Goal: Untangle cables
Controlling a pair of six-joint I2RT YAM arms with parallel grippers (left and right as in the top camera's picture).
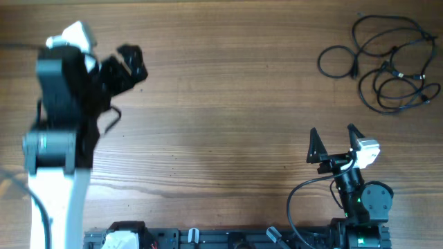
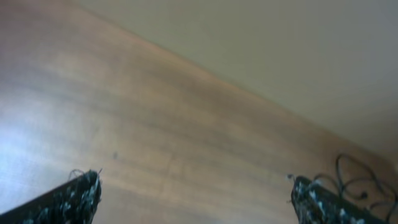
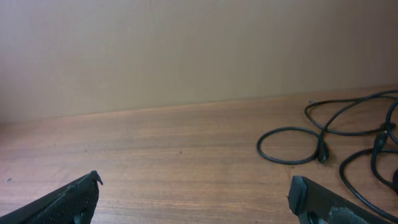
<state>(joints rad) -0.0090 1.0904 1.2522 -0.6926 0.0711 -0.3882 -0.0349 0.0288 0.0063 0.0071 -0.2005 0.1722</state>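
Observation:
The cables [image 1: 394,69] are a tangle of thin black loops with small plugs at the table's far right corner. My right gripper [image 1: 333,131] is open near the front right, pointing toward the cables and well short of them. In the right wrist view the cables [image 3: 323,152] lie ahead and to the right of the open right gripper [image 3: 194,186], which holds nothing. My left gripper [image 1: 131,62] is raised over the far left of the table, blurred. In its wrist view the left gripper [image 2: 196,186] is open and empty, with the cables [image 2: 364,183] far off at the right edge.
Brown wooden table [image 1: 221,104]. A pale wall [image 3: 186,50] rises behind its far edge. The arm bases and their thicker black wires [image 1: 297,200] sit along the front edge. The left arm's white link [image 1: 55,200] covers the front left.

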